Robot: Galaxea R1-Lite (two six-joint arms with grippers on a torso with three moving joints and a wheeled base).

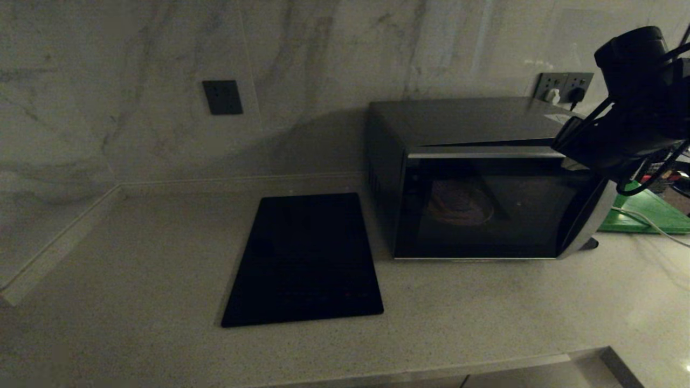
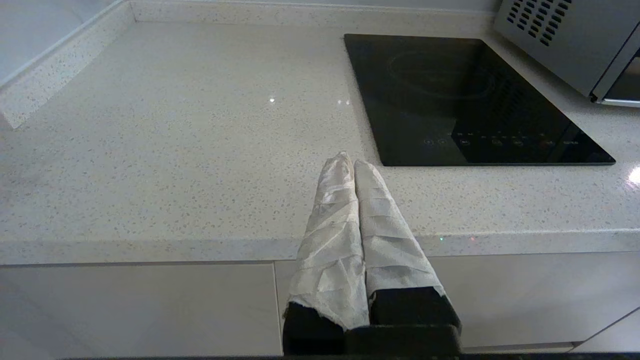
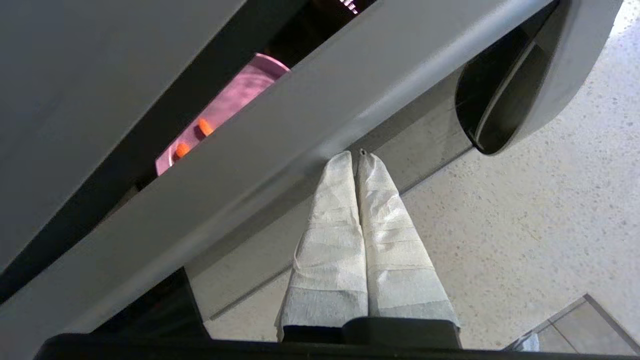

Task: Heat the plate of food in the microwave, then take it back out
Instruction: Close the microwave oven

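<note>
Half done, I judge: plate of food (image 1: 460, 207) inside microwave (image 1: 480, 178), door ajar; right gripper (image 3: 356, 156) jaws closed empty, retrieval left.

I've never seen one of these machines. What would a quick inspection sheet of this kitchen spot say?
Surface: speckled pale countertop.
Job's things: microwave, door ajar at the top; plate of food inside.
Clutter: black cooktop; green board.
Grippers: right pincer shut, tips against the door's top edge; left pincer shut, idle over the counter edge.
Cables: white cord across the board; plugs in wall socket.
Surroundings: marble wall, dark switch plate.
</note>
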